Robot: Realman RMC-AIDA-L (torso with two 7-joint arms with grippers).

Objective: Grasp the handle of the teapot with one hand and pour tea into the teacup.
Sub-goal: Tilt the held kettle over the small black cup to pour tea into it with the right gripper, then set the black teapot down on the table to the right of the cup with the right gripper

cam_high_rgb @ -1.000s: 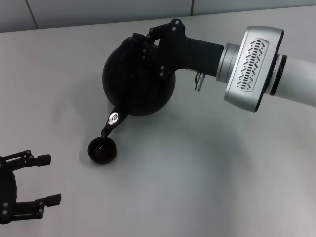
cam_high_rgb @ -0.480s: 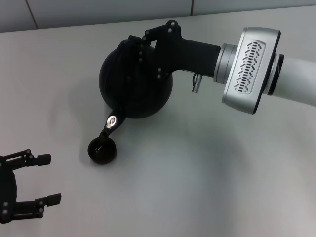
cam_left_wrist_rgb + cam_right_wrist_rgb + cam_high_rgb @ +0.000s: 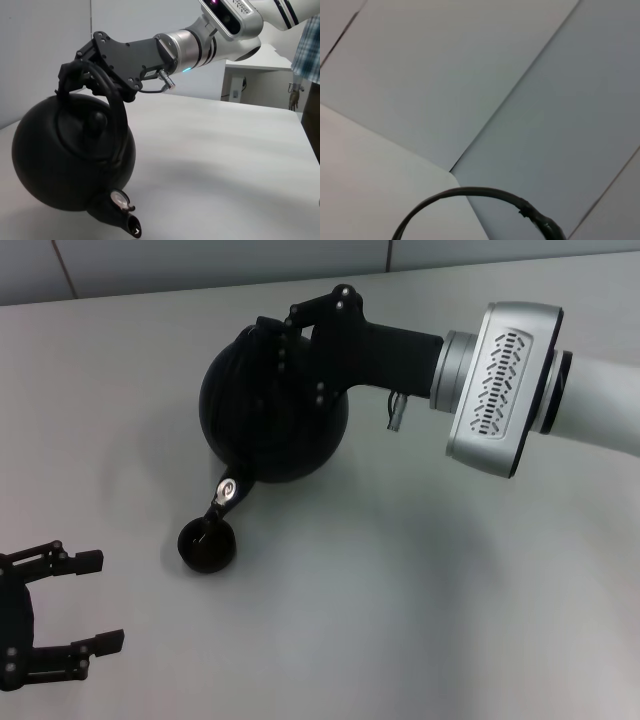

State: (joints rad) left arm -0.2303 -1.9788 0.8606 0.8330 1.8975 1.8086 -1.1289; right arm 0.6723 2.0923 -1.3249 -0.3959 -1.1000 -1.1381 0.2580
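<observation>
At the lower left of the head view the left gripper (image 3: pixel 88 602) rests idle over the table (image 3: pixel 420 600), its fingers spread and empty. Right of it, at lower centre-left, sits the teacup (image 3: pixel 207 545), with the spout of the tilted teapot (image 3: pixel 270 425) just above its rim. From the upper right the right gripper (image 3: pixel 290 325) reaches in, pinching the handle (image 3: pixel 117 117) and holding the pot off the table.
</observation>
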